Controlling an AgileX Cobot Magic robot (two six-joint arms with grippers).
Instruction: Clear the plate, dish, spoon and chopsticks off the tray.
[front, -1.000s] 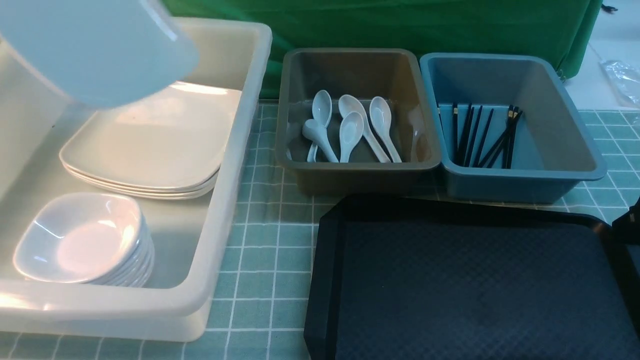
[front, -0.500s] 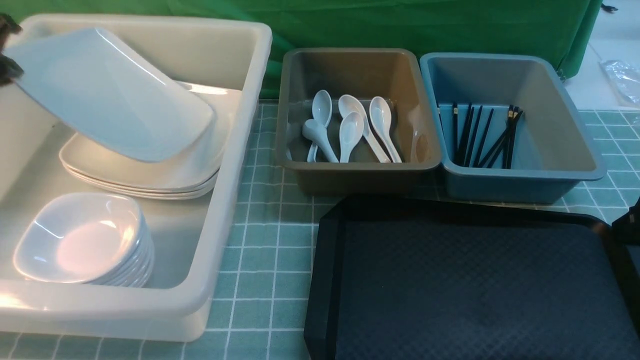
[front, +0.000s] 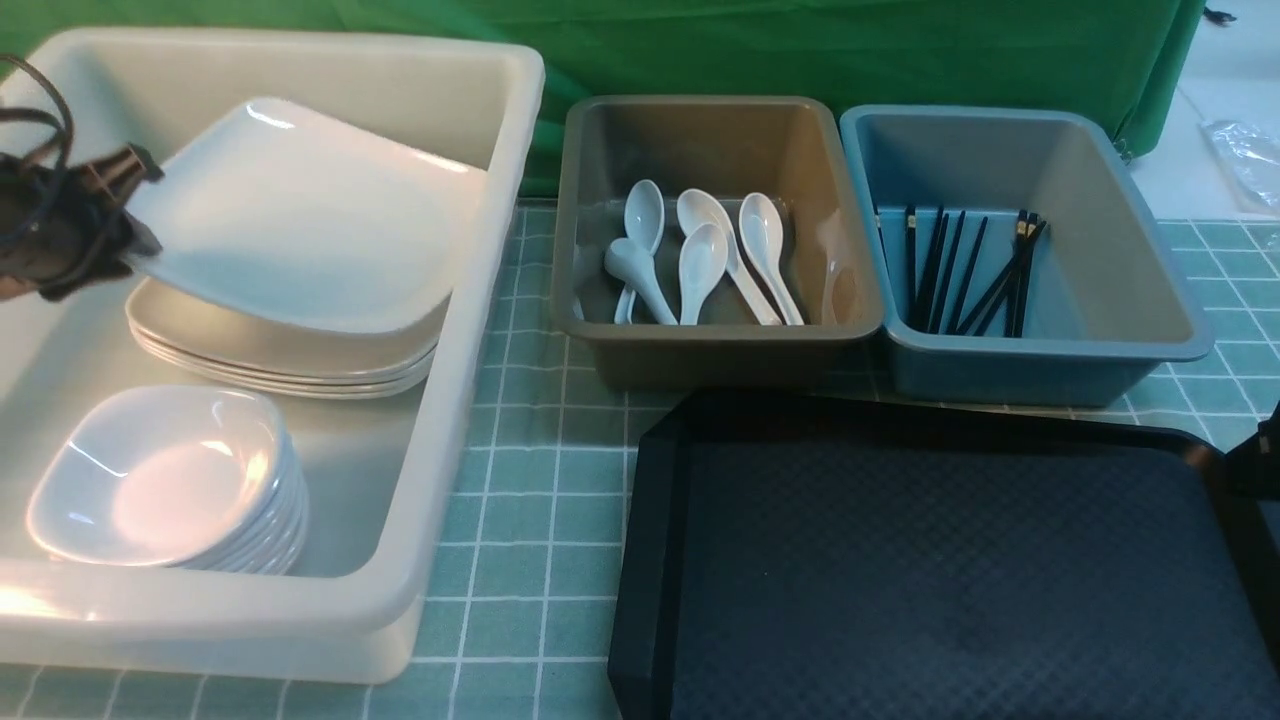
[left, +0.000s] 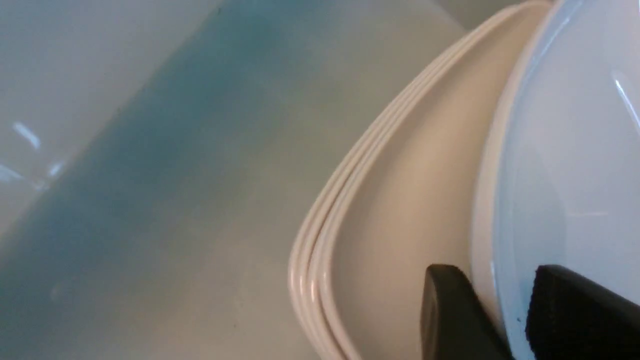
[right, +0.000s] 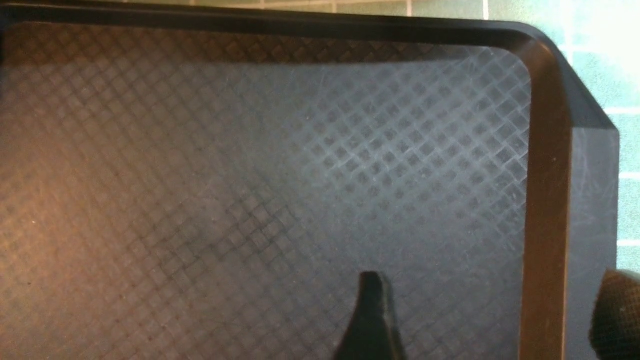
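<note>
The white plate lies tilted in the white bin. Its far edge rests on a stack of like plates, and its near edge is raised at my left gripper. In the left wrist view the plate's rim sits between the fingers of the left gripper, which stand apart, open, wider than the rim. The black tray has nothing on its surface. My right gripper hangs open over the tray's right rim.
Small white dishes are stacked at the near end of the white bin. Several white spoons lie in the grey bin. Black chopsticks lie in the blue bin. A green checked cloth covers the table.
My left gripper brought the plate down from high over the bin onto the stack. Its jaws have parted around the rim. The right arm has barely moved.
</note>
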